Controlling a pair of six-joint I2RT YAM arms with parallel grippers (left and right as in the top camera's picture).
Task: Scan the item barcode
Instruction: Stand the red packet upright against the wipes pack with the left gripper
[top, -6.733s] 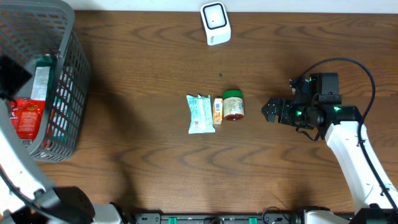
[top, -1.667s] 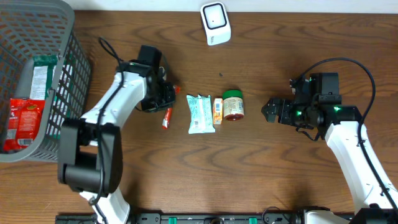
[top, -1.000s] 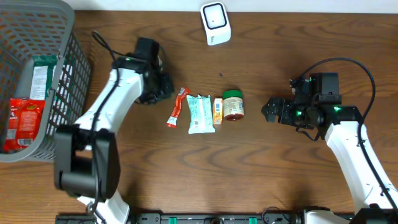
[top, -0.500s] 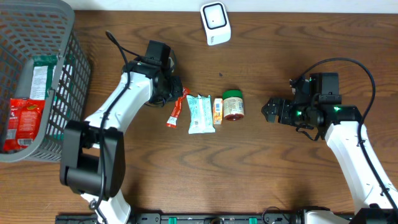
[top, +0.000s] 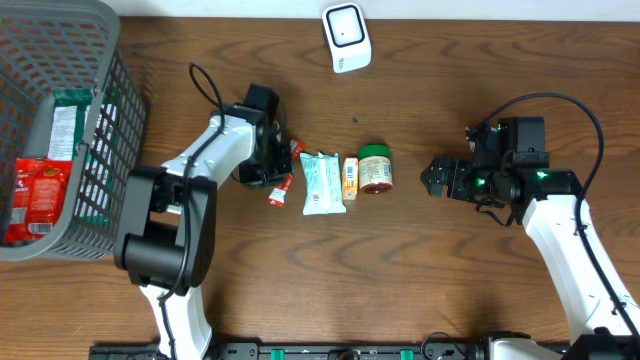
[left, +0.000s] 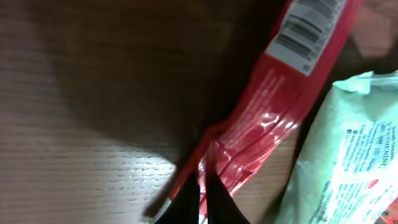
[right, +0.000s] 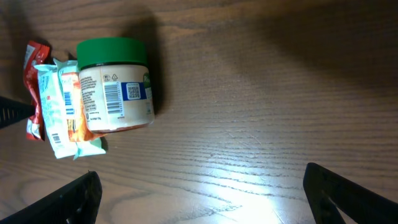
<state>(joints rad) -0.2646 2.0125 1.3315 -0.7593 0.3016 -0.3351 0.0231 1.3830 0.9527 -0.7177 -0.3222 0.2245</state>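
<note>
Left wrist view showing left pincer (left: 202, 198) clenching the middle of the red packet (left: 292, 93), packet lying on the surface (left: 74, 143) against a pale green wrapper (left: 348, 155), right pincer (right: 202, 186) hanging spread wide near a green-lidded jar (right: 115, 84)

Even overhead light; red wrapper (left: 283, 109) blurred, half-shadowed up close.

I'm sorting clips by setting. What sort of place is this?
Likely a mock shop checkout: a grey basket holding packets, a white scanner, and a row of packaged groceries, including a green-lidded jar.
</note>
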